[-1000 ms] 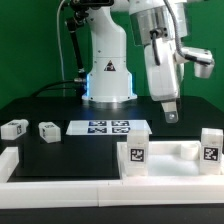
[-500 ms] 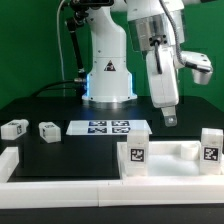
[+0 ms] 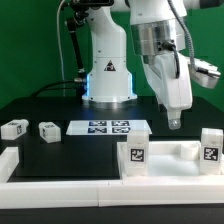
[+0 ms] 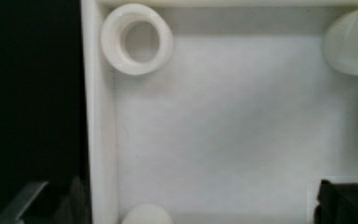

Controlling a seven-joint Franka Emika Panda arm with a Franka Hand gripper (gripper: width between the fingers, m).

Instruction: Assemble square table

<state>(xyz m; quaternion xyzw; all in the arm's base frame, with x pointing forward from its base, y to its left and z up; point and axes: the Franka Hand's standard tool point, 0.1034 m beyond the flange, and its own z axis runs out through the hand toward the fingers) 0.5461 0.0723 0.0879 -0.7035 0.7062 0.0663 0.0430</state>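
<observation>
The white square tabletop (image 3: 167, 152) lies at the front on the exterior view's right. Two white tagged legs stand upright at it, one on its left (image 3: 135, 155) and one on its right (image 3: 210, 147). Two more tagged legs (image 3: 13, 128) (image 3: 47, 131) lie loose on the exterior view's left. My gripper (image 3: 173, 122) hangs above the tabletop's far side, open and empty. In the wrist view the gripper (image 4: 194, 205) looks down into the tabletop (image 4: 220, 120), with a ring-shaped corner socket (image 4: 137, 40) by the raised rim. The dark fingers (image 4: 350, 198) stand wide apart.
The marker board (image 3: 108, 127) lies flat before the robot base (image 3: 107, 85). Long white border rails run along the front (image 3: 100, 190) and the exterior view's left (image 3: 8, 160). The table is black.
The gripper has moved toward the exterior view's left and slightly lower, with the wrist turned. The parts have not moved.
</observation>
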